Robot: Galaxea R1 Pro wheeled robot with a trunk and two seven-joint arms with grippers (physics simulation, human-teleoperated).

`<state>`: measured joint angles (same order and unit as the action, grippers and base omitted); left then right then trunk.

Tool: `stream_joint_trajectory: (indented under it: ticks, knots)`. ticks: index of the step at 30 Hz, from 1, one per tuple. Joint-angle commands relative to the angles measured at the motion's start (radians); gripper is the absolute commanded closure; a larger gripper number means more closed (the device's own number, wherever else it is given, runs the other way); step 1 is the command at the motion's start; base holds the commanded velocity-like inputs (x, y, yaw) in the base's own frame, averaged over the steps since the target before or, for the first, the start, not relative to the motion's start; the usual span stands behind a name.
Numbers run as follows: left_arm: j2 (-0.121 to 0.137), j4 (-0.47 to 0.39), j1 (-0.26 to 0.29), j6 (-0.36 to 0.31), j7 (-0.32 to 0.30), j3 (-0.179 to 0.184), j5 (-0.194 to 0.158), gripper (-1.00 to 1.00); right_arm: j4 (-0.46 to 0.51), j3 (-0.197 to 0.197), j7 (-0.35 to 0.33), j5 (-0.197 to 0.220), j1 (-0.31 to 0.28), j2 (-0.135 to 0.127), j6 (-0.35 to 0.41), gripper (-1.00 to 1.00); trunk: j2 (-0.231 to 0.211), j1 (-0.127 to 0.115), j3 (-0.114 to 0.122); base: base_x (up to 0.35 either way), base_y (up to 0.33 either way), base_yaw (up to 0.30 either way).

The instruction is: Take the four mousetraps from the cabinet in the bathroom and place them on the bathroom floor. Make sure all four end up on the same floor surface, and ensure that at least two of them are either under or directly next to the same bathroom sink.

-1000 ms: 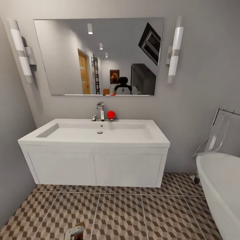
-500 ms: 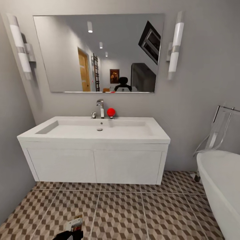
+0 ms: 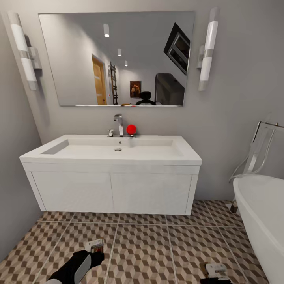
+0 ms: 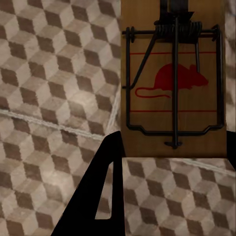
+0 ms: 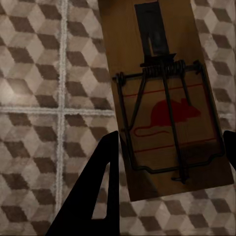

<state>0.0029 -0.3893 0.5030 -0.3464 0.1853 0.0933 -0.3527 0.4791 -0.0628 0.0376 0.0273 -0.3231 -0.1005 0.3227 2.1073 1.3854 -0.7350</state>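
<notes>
My left gripper (image 3: 94, 250) hangs low over the bathroom floor (image 3: 150, 244), in front of the white vanity, shut on a mousetrap (image 4: 173, 83). This trap is a brown wooden slab with a wire spring and a red mouse print, held flat between the black fingers (image 4: 105, 196). At the lower right my right gripper (image 3: 216, 272) is shut on a second mousetrap (image 5: 164, 108), also above the cube-patterned tiles. The bathroom sink (image 3: 118, 152) with its chrome faucet (image 3: 119, 125) stands straight ahead against the wall. The cabinet is in view.
A white bathtub (image 3: 260, 209) fills the right side, with chrome pipes above it. A grey wall closes the left side. A red ball (image 3: 131, 129) sits beside the faucet, and a large mirror (image 3: 118, 59) hangs above. There is no dark gap between the vanity and the tiles.
The camera has shifted, so the sink sits slightly higher in the picture. My left arm has reached further forward with its trap, and my right gripper has come into view.
</notes>
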Motion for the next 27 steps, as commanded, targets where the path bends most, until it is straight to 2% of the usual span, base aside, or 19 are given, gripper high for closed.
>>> stream_joint_trajectory:
  ticks: [1, 4, 13, 19, 23, 27]
  knots:
    - [0.001, -0.014, 0.0, -0.014, 0.01, 0.008, -0.009, 1.0, 0.003, -0.006, 0.005, 0.005, 0.0, 0.0, 0.018, 1.0, 0.008, 0.004, -0.004, 0.0, 0.0, 0.0]
    - [0.001, -0.05, 0.0, -0.039, 0.011, 0.008, -0.009, 1.0, 0.007, -0.006, 0.01, 0.006, 0.001, 0.002, 0.057, 1.0, 0.029, 0.015, -0.014, 0.0, 0.0, 0.0]
    - [0.002, -0.12, 0.001, -0.069, 0.011, 0.008, -0.009, 1.0, 0.038, -0.005, 0.007, 0.008, 0.0, -0.003, 0.101, 1.0, 0.092, 0.05, -0.042, 0.0, 0.0, 0.0]
    - [0.001, -0.19, 0.002, -0.166, 0.011, 0.008, -0.009, 1.0, 0.048, -0.002, 0.022, 0.008, -0.012, -0.002, 0.17, 1.0, 0.134, 0.073, -0.061, 0.0, 0.0, 0.0]
    - [0.0, -0.228, 0.002, -0.202, 0.011, 0.008, -0.009, 1.0, 0.049, -0.002, 0.033, 0.01, -0.053, 0.0, 0.189, 1.0, 0.162, 0.088, -0.073, 0.0, 0.0, 0.0]
    - [0.001, -0.239, 0.002, -0.211, 0.011, 0.008, -0.009, 1.0, 0.049, -0.001, 0.038, 0.011, -0.083, 0.001, 0.185, 1.0, 0.19, 0.103, -0.086, 0.0, 0.0, 0.0]
